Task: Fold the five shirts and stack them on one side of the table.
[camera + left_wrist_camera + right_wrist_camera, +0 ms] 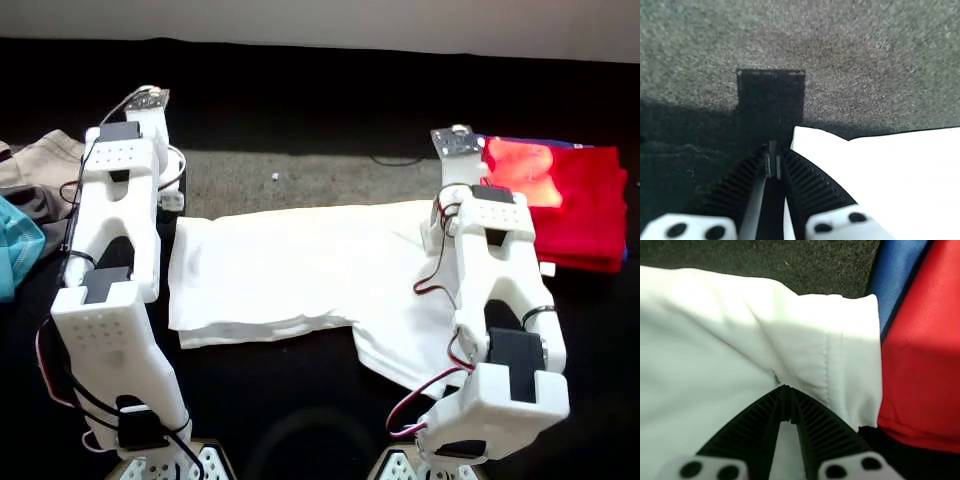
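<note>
Folded in half on tabletop: white shirt. Pressed together beside its 10 o'clock corner: left hand. Pressed together upon its 2 o'clock corner, near red shirt: right hand.

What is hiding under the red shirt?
A strip of blue cloth peeks out from under the red shirt along its edge. The red shirt covers the rest, so I cannot tell how much blue there is or whether anything else lies beneath.
</note>
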`<state>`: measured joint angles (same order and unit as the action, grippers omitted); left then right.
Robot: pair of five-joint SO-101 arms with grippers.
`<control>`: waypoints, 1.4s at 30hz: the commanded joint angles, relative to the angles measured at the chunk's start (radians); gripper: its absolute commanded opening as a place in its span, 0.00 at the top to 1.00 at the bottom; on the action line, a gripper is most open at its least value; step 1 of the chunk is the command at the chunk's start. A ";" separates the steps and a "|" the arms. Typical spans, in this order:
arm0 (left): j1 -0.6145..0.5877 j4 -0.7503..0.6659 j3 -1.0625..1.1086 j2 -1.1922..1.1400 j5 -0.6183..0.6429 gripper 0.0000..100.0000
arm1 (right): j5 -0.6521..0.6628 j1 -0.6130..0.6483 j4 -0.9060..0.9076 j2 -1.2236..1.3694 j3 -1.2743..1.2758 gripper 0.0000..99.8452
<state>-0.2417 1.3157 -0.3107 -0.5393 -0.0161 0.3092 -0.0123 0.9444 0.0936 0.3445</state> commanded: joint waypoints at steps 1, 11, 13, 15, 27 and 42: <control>0.073 0.124 -0.128 0.070 0.026 0.99 | -0.006 0.039 0.013 -0.105 -0.038 0.99; 0.117 0.086 -0.091 -0.096 0.031 0.99 | -0.008 0.067 0.010 -0.105 -0.035 0.99; 0.077 0.044 -0.104 -0.145 0.031 0.99 | -0.006 0.064 0.008 -0.099 -0.035 0.99; 0.038 0.029 -0.134 -0.194 0.031 0.99 | -0.006 0.064 0.007 -0.061 -0.042 0.99; -0.091 0.034 -0.366 -0.349 0.026 0.99 | -0.011 0.058 -0.015 0.262 -0.288 0.99; -0.042 0.425 -0.796 -0.437 0.029 0.99 | -0.012 0.117 0.363 0.357 -0.727 0.99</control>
<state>-0.2892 1.6425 -1.0119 -0.9950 0.0115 0.3076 0.0752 1.2175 0.4649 -0.2647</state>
